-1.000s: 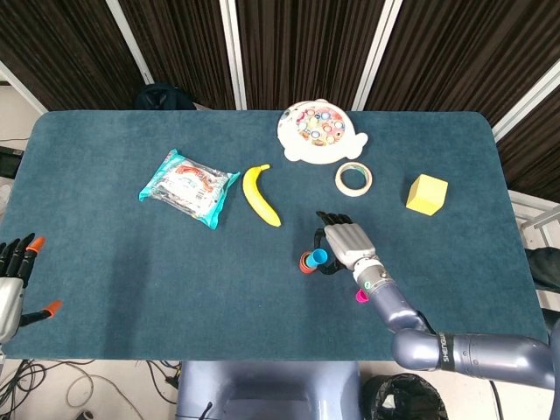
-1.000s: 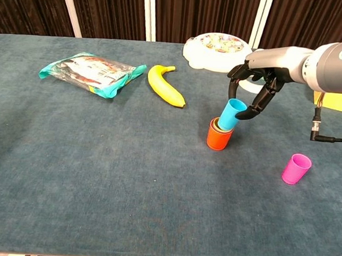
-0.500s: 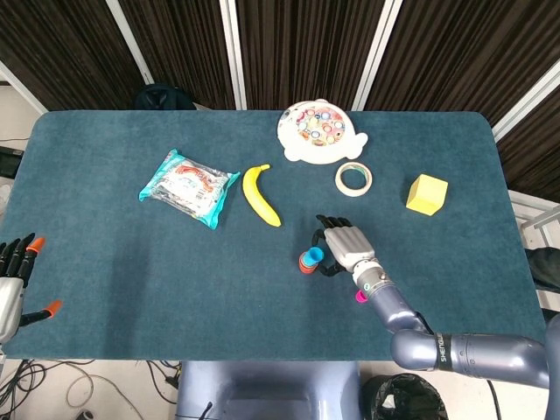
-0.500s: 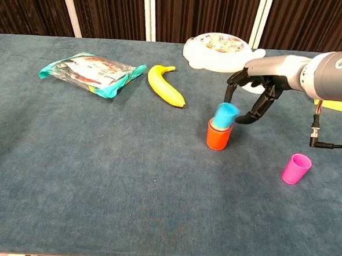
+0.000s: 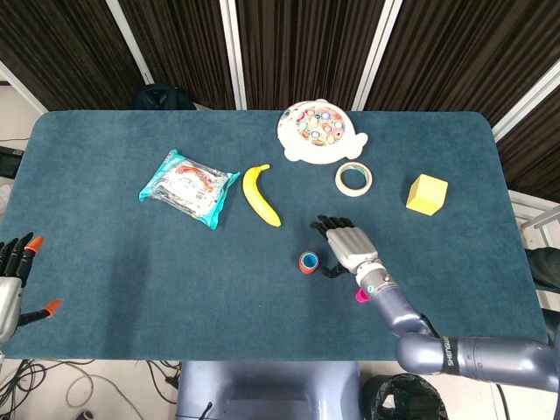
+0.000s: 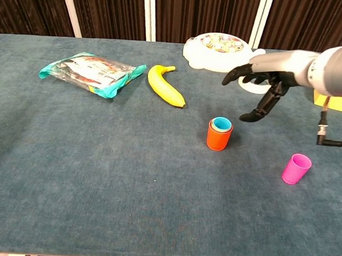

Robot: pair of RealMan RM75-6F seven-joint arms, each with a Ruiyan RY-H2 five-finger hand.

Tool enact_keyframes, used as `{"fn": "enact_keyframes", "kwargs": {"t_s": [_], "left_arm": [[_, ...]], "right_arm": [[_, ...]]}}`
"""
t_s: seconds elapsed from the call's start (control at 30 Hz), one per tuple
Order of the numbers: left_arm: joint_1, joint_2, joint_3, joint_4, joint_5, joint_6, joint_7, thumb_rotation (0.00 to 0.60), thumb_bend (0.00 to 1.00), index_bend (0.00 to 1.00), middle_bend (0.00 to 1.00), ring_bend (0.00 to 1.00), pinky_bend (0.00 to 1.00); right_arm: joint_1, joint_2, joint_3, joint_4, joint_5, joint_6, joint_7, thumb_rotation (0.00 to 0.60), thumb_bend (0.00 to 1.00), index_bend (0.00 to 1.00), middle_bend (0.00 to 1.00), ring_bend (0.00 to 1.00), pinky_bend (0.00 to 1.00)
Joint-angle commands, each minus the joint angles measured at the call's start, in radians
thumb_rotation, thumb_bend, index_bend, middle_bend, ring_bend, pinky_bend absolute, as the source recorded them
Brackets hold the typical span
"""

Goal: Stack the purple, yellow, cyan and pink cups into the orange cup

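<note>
Now that the right hand (image 6: 260,93) has let go, the cyan cup (image 6: 220,124) sits down inside the orange cup (image 6: 218,138), where a second ago it was tilted in the fingers above the rim. That hand hangs just beside the stack with its fingers spread apart and nothing in them. The cyan rim shows a little above the orange one, so the nest looks settled, with the pale rim of another cup showing between the two. The pink cup (image 6: 296,168) stands alone on the bench (image 6: 99,170), well apart to the right of the stack, and is plainly the last one left. The left hand (image 5: 16,271) waits at the bench's near left edge, fingers apart and empty.
</note>
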Motion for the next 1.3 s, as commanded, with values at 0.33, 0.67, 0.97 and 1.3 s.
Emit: {"fn": "enact_keyframes", "kwargs": {"t_s": [0.33, 0.67, 0.97, 1.3], "left_arm": [[-0.001, -0.004, 0.004, -0.004, 0.003, -0.003, 0.007, 0.600, 0.00, 0.00, 0.00, 0.00, 0.04], [-0.001, -0.009, 0.008, -0.004, 0.007, -0.005, 0.018, 0.600, 0.00, 0.00, 0.00, 0.00, 0.04], [-0.004, -0.011, 0.008, -0.001, 0.004, -0.012, 0.019, 0.600, 0.00, 0.00, 0.00, 0.00, 0.04], [-0.004, -0.010, 0.007, 0.000, 0.003, -0.010, 0.018, 0.600, 0.00, 0.00, 0.00, 0.00, 0.04]], "right_arm": [[-0.176, 0.193, -0.134, -0.189, -0.209, 0.075, 0.063, 0.600, 0.39, 0.23, 0.00, 0.02, 0.02], [-0.275, 0.179, -0.195, -0.166, -0.359, 0.109, 0.100, 0.600, 0.39, 0.23, 0.00, 0.02, 0.02], [-0.331, 0.082, -0.210, -0.092, -0.412, 0.167, 0.070, 0.600, 0.39, 0.27, 0.00, 0.02, 0.02], [-0.358, 0.008, -0.194, -0.030, -0.405, 0.189, 0.042, 0.600, 0.39, 0.33, 0.00, 0.02, 0.02]]}}
